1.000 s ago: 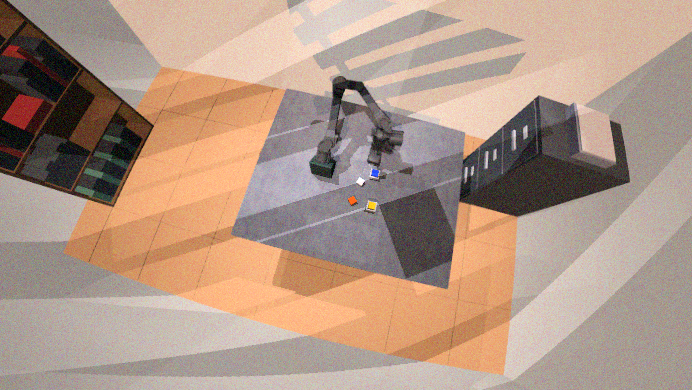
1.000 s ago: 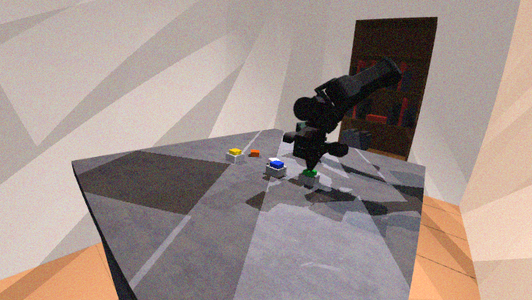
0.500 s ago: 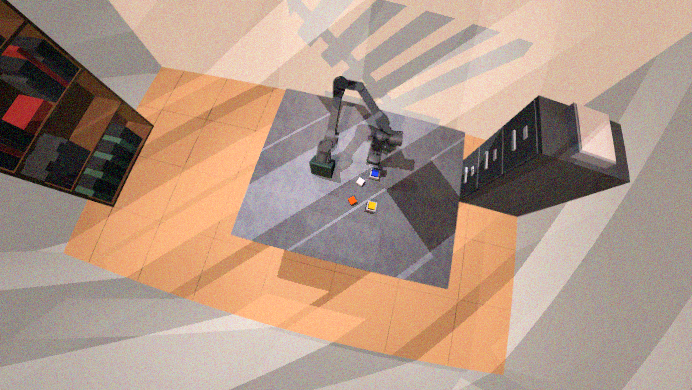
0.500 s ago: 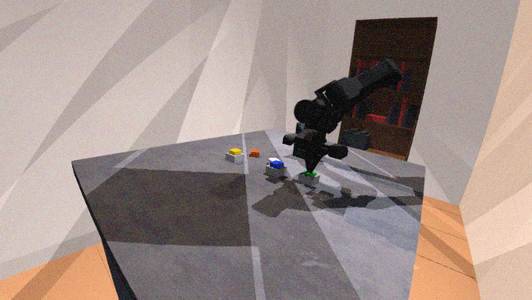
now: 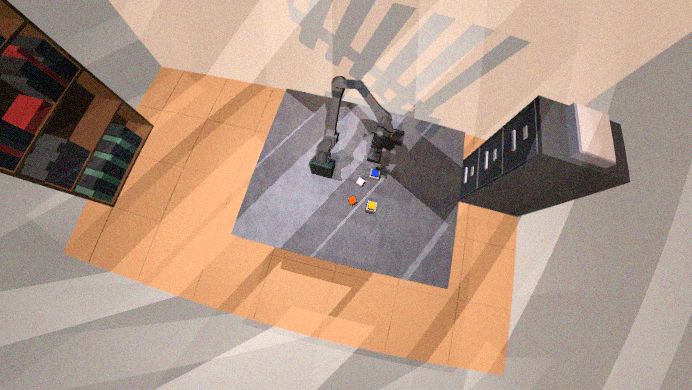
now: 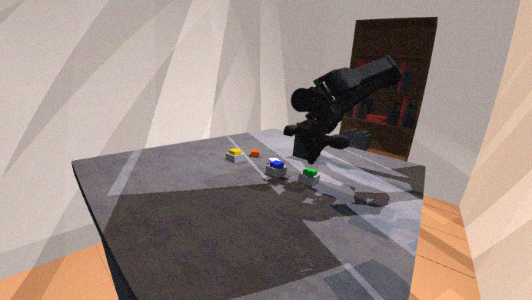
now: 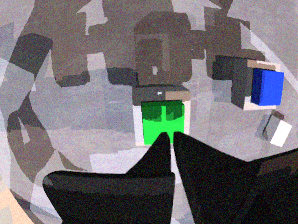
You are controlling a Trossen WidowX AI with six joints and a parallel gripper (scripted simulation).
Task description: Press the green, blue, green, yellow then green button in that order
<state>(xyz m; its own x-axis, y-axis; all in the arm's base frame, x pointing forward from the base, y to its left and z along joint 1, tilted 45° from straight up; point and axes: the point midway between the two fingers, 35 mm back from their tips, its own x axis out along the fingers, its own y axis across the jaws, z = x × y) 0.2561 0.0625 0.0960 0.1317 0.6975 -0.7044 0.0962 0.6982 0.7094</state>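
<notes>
The green button (image 6: 310, 171) (image 7: 162, 123) sits on its grey base near the table's right side. My gripper (image 6: 312, 161) (image 7: 169, 137) (image 5: 380, 160) is shut and empty, pointing down just above the green button; in the exterior view a small gap shows between the tips and the button top. The blue button (image 6: 276, 165) (image 7: 268, 87) (image 5: 374, 173) stands beside the green one. The yellow button (image 6: 235, 151) (image 5: 371, 205) stands farther off. In the top view the green button is mostly hidden under the gripper.
A white block (image 6: 274, 159) (image 5: 360, 181) (image 7: 280, 127) lies close behind the blue button. An orange block (image 6: 254, 153) (image 5: 352, 200) lies next to the yellow button. The arm's base (image 5: 322, 167) stands on the grey table (image 6: 192, 231). A cabinet (image 5: 540, 155) is beside the table.
</notes>
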